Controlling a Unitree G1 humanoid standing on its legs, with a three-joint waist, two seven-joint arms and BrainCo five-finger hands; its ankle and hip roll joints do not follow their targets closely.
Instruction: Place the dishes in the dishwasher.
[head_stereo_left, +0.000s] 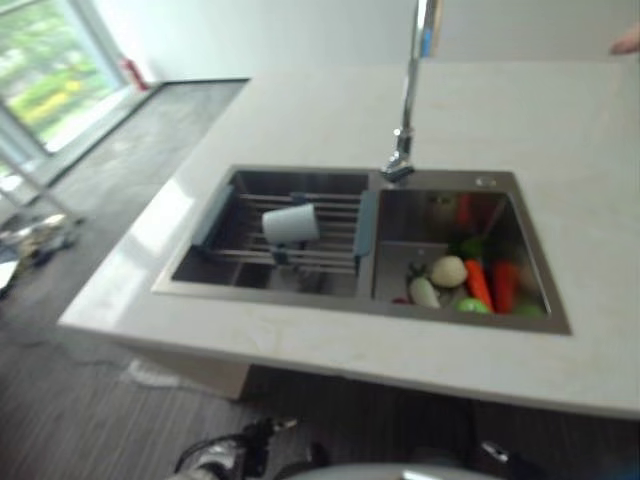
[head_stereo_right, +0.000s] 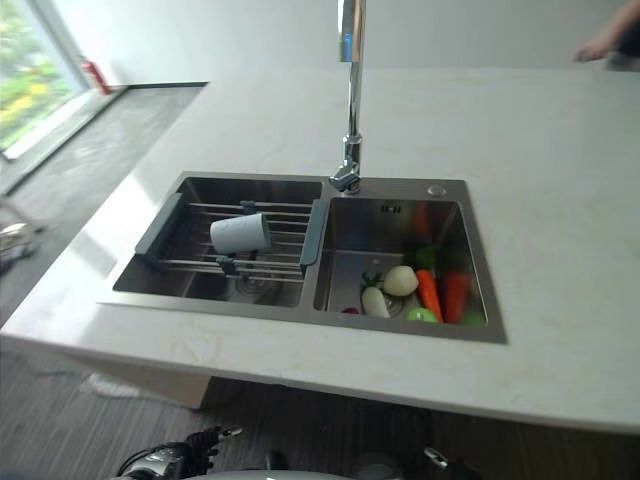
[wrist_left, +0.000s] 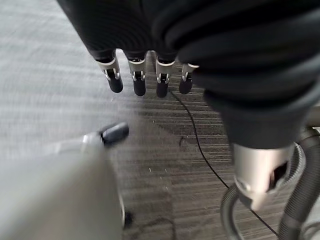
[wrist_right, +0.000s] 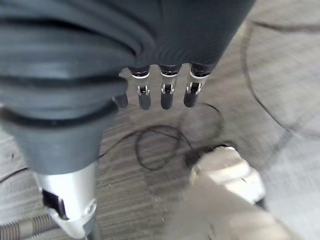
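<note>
The white cup (head_stereo_right: 240, 233), lying sideways on the sink (head_stereo_right: 150, 290) rack, looks light and slippery; both robot hands hang open, empty.

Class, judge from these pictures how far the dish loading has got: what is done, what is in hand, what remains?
Nothing looks done. The white cup lies on its side on the rack over the left basin of the sink. Nothing is in hand: the left hand and right hand hang open above the floor. Picking up the cup and loading it remain.

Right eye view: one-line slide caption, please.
Cup lying on its side on the rack over the left sink basin; vegetables in the right basin.
</note>
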